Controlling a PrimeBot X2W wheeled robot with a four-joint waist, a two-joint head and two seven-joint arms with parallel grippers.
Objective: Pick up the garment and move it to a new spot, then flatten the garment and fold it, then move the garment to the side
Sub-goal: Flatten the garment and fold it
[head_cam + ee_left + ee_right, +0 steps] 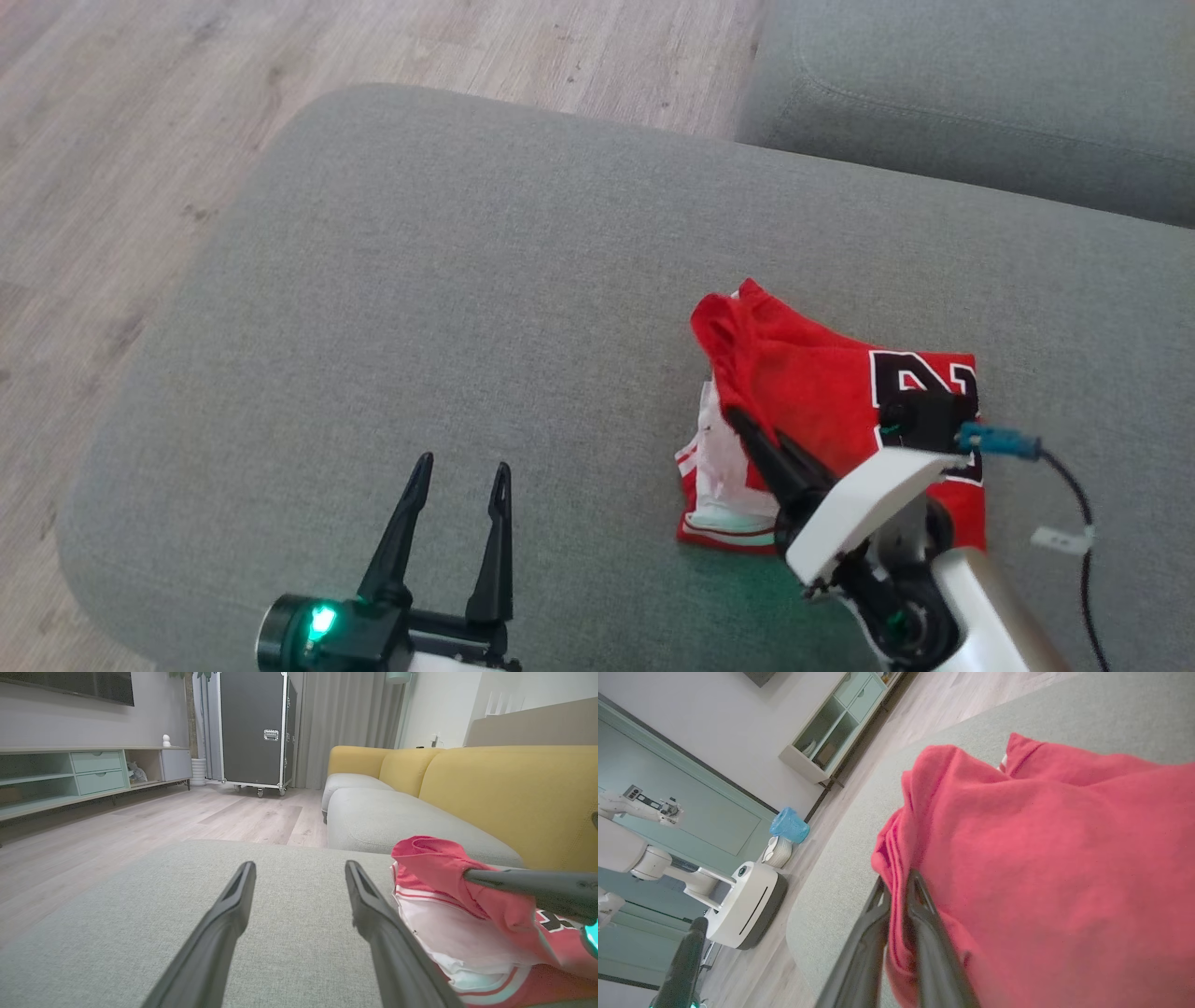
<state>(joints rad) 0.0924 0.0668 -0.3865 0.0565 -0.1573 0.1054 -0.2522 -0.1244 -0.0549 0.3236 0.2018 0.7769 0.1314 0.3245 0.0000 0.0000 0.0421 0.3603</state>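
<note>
One red garment (840, 392) lies folded on the grey sofa seat (467, 280). Its top layer is bunched between the nearly closed fingers of the right gripper (756, 425), which pinch a fold just ahead of the wrist. Well off to that gripper's left, the left gripper (464, 462) hovers spread wide, holding nothing. The pinched layer probably needs laying flat with its edges matched; pulling upward could drag the layers beneath apart.

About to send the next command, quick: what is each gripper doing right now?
Left gripper: open, holding nothing.
Right gripper: closed on a fold of the red garment.
</note>
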